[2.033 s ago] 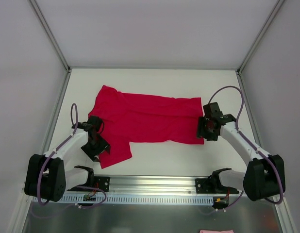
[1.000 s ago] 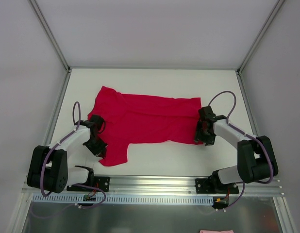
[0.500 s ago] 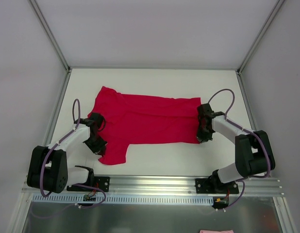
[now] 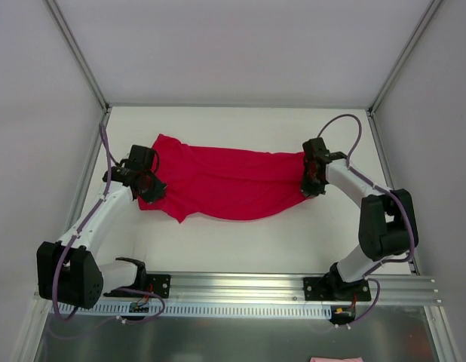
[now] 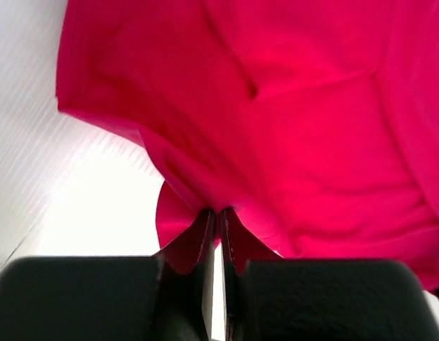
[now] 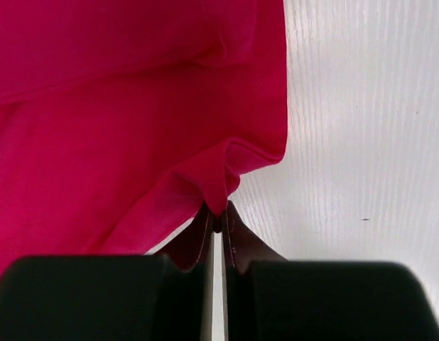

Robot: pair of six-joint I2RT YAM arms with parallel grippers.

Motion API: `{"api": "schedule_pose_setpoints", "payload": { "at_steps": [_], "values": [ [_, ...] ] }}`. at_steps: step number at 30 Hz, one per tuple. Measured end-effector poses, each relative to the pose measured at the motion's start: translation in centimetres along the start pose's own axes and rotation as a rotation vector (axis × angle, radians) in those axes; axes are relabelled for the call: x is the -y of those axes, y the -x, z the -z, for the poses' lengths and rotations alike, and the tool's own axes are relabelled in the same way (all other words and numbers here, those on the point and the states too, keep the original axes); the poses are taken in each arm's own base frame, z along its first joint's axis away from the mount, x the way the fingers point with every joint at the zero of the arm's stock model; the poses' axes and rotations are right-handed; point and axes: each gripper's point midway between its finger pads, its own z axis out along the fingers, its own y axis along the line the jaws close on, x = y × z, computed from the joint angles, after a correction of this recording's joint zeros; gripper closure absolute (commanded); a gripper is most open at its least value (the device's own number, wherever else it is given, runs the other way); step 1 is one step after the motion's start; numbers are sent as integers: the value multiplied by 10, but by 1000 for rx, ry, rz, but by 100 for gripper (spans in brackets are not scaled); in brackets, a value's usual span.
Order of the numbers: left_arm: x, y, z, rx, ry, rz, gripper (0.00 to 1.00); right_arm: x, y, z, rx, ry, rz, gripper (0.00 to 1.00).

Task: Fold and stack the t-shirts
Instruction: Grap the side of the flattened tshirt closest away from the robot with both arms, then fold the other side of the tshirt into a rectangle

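A crimson-red t-shirt (image 4: 225, 185) lies spread sideways across the middle of the white table, its near edge lifted and sagging between the two arms. My left gripper (image 4: 146, 187) is shut on the t-shirt's left near part; in the left wrist view the fabric (image 5: 276, 121) bunches into the closed tips of that gripper (image 5: 218, 212). My right gripper (image 4: 311, 181) is shut on the t-shirt's right near corner; in the right wrist view the hem (image 6: 226, 170) is pinched at the tips of the right gripper (image 6: 218, 213). The far edge of the shirt rests on the table.
The white table (image 4: 240, 237) is walled by grey panels on three sides. A metal rail (image 4: 240, 290) with both arm bases runs along the near edge. A bit of pink cloth (image 4: 335, 359) shows at the bottom edge of the top view.
The right gripper has shut on the shirt's right near corner. Both arms have moved away from the bases, drawing the near edge and sleeve up and over toward the far side.
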Motion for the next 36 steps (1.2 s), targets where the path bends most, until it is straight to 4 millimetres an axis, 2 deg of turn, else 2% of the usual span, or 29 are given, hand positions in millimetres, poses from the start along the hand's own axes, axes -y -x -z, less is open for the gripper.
{"api": "schedule_pose_setpoints", "payload": {
  "at_steps": [4, 11, 16, 20, 26, 36],
  "values": [
    [17, 17, -1, 37, -13, -5, 100, -3, 12, 4, 13, -2, 15, 99],
    [15, 26, -12, 35, 28, -23, 100, 7, 24, 7, 32, -73, 30, 99],
    [16, 50, -10, 79, 37, -8, 100, 18, 34, 6, 33, -151, 27, 99],
    [26, 74, -6, 122, 31, -9, 100, 25, 45, 4, 34, -181, 8, 99],
    [38, 96, -15, 138, 36, -14, 100, 28, 57, 2, 37, -191, -10, 99],
    [41, 103, -26, 129, 54, -48, 100, 24, 65, -8, 16, -199, 14, 99]
  ]
}}
